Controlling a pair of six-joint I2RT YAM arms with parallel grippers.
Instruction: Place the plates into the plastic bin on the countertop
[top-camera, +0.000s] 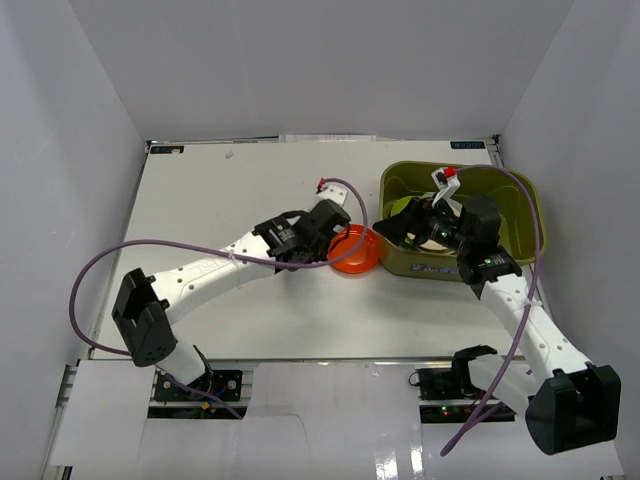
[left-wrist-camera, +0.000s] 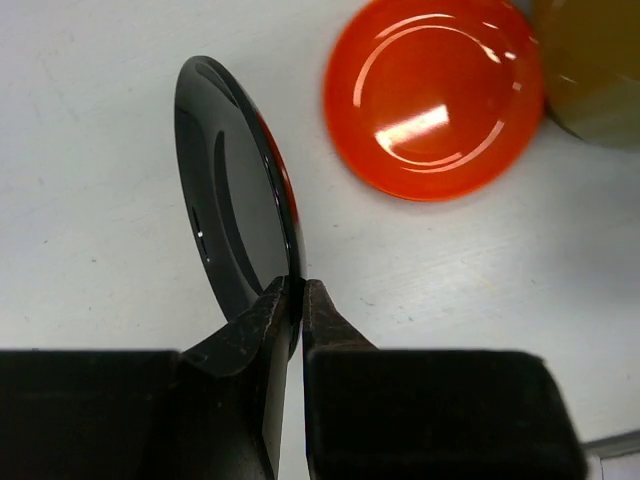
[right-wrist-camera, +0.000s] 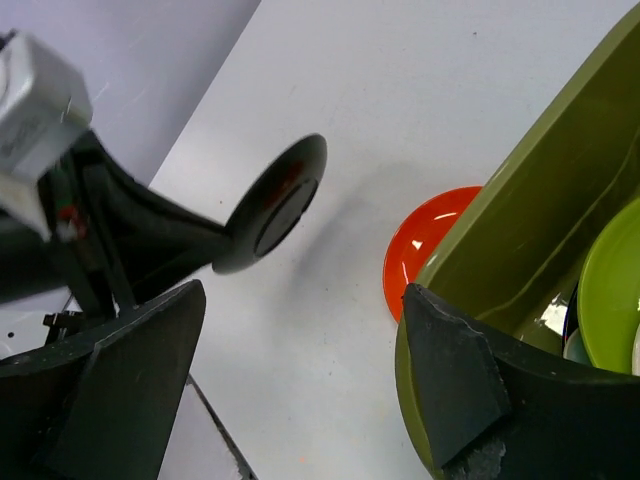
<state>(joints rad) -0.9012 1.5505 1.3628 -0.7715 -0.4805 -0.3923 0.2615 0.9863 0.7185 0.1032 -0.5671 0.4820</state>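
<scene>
My left gripper (left-wrist-camera: 297, 292) is shut on the rim of a black plate (left-wrist-camera: 232, 200) and holds it on edge above the white countertop (left-wrist-camera: 90, 130). In the top view this gripper (top-camera: 335, 235) is just left of the orange-red plate (top-camera: 355, 250), which lies flat against the olive-green plastic bin (top-camera: 525, 205). The orange-red plate (left-wrist-camera: 435, 95) is beyond the black one in the left wrist view. My right gripper (right-wrist-camera: 300, 345) is open and empty at the bin's left wall (right-wrist-camera: 540, 200). A lime green plate (right-wrist-camera: 612, 290) lies inside the bin. The black plate (right-wrist-camera: 275, 205) also shows in the right wrist view.
The bin stands at the back right of the countertop, close to the right wall (top-camera: 590, 130). Pale grey walls enclose the table on three sides. A purple cable (top-camera: 100, 265) loops off the left arm over the table's left part.
</scene>
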